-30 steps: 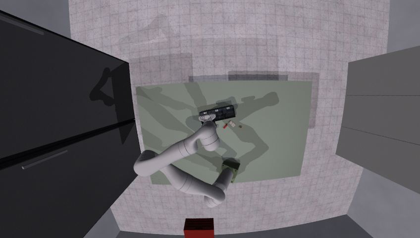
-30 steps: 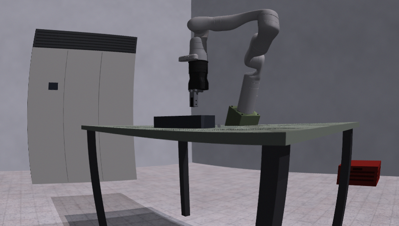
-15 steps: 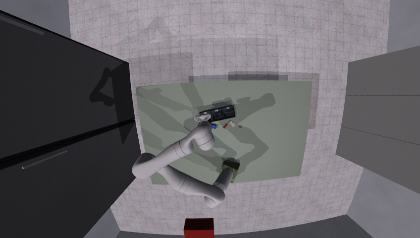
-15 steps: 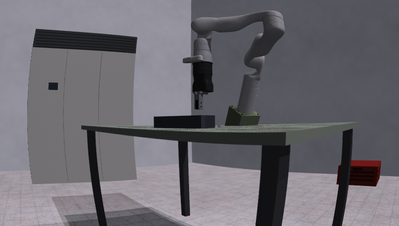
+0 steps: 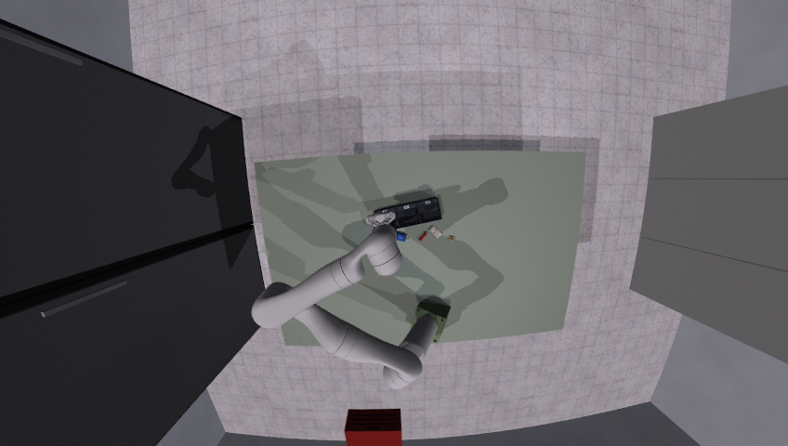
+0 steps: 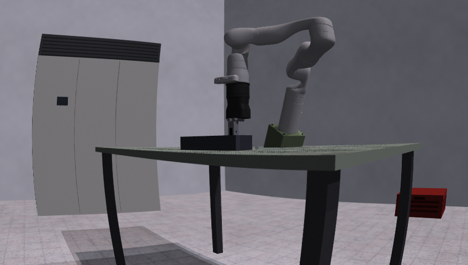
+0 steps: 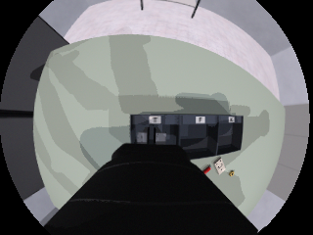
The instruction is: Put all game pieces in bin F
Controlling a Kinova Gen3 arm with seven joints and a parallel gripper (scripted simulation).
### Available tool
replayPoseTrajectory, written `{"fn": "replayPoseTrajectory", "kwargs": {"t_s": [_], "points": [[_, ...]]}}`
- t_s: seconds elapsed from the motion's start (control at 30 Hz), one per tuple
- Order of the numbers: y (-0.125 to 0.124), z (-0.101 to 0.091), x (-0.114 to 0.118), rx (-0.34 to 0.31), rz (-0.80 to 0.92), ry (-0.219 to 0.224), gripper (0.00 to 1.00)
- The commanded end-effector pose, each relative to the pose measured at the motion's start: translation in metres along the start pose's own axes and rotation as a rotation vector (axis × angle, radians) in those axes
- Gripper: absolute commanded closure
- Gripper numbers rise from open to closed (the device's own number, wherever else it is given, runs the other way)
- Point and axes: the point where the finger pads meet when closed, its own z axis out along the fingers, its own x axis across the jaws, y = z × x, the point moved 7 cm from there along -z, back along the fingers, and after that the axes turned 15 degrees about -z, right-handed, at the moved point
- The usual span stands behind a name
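A black bin row (image 5: pixel 409 208) with three compartments stands mid-table; it also shows in the side view (image 6: pixel 216 142) and the wrist view (image 7: pixel 186 129). Its white labels show single letters. Near its front lie a blue piece (image 5: pixel 401 236), a red piece (image 5: pixel 422 235), a pale tile (image 5: pixel 435 231) and a tiny yellowish piece (image 5: pixel 452 238). The red piece (image 7: pixel 206 170), the tile (image 7: pixel 221 166) and the tiny piece (image 7: pixel 233 172) show in the wrist view. My gripper (image 6: pixel 233 130) points straight down at the bin row's left end, just above table height. Its fingers stand narrowly apart with a dark gap and nothing visible between them.
The arm's green base (image 5: pixel 432 315) stands at the table's near edge. A dark cabinet (image 5: pixel 111 182) is left of the table and a red box (image 6: pixel 421 202) sits on the floor. My dark gripper body hides the lower wrist view.
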Motion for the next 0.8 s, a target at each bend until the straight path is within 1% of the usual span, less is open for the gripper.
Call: {"fn": "replayPoseTrajectory", "kwargs": {"t_s": [0.0,0.13,0.77], "points": [[0.0020,0.0083,0.0006,-0.008,0.001,0.002,0.69],[0.0020,0.0170,0.0006,-0.008,0.001,0.002,0.69],[0.0020,0.0170,0.0006,-0.007,0.001,0.002,0.69]]}}
